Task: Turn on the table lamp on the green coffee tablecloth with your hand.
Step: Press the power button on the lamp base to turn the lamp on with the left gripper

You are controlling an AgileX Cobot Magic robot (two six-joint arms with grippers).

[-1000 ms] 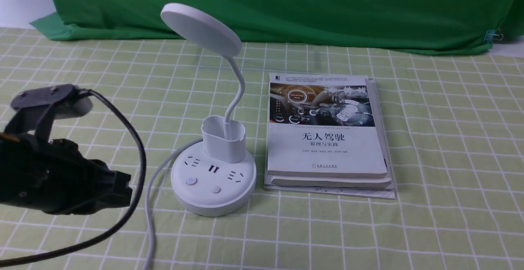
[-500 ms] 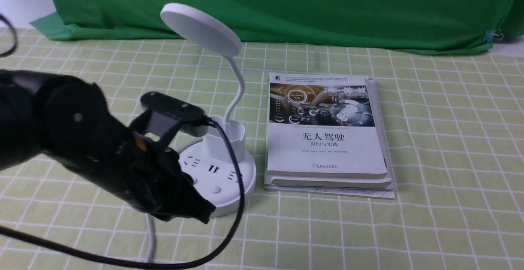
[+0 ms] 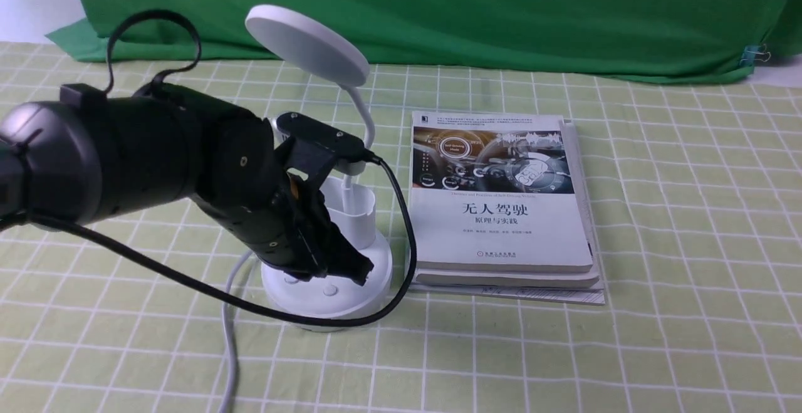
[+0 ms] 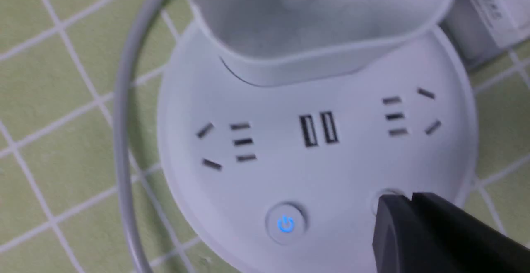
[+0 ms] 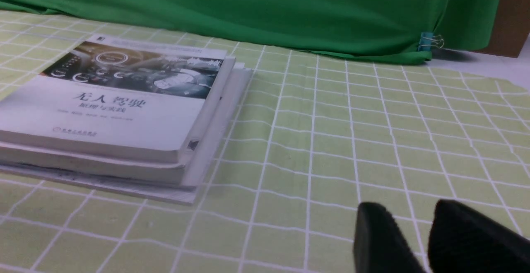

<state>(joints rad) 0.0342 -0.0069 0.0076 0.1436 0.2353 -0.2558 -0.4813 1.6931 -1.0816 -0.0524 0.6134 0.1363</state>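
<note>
The white table lamp (image 3: 307, 43) stands on the green coffee tablecloth (image 3: 658, 212), and its disc head gives no glow. My left gripper (image 3: 360, 273), the hand, is shut with nothing in it. Its tip hangs over the front of the round base (image 3: 369, 291). In the left wrist view the shut tip (image 4: 410, 198) covers most of one round button (image 4: 383, 193). The other button (image 4: 286, 223) shows a blue power symbol. My right gripper (image 5: 412, 207) is open with a narrow gap, low over bare cloth, and is outside the front view.
A stack of books (image 3: 501, 206) lies just right of the lamp base. The lamp's grey cord (image 3: 229, 338) runs toward the near edge. My left arm's black cable (image 3: 376, 313) loops around the base. A dark green backdrop (image 3: 438, 12) closes the far side.
My left arm has swung in from the left to the lamp. Its shut tip, formerly well left of the base, is now over the base's front buttons.
</note>
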